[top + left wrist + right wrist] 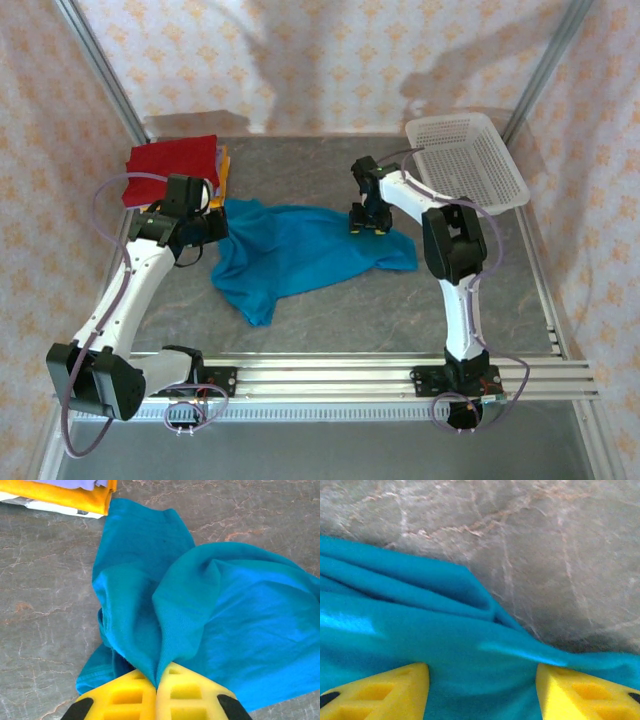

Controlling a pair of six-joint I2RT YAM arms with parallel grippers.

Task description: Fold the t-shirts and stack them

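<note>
Fingers (127, 697) of left gripper (157, 677) pinch the rumpled soft teal shirt (300, 250); right gripper (482, 682) fingers spread over it.

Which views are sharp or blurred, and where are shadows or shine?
Left wrist view: sharp, weave of the teal shirt visible. Right wrist view: blurred, shiny streaks on the shirt. Top external view: soft shadows on the back wall.

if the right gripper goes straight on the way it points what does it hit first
The teal t-shirt: the right gripper points down at its edge, jaws open over the cloth. The table likely lies just beneath, though depth is unclear.
</note>
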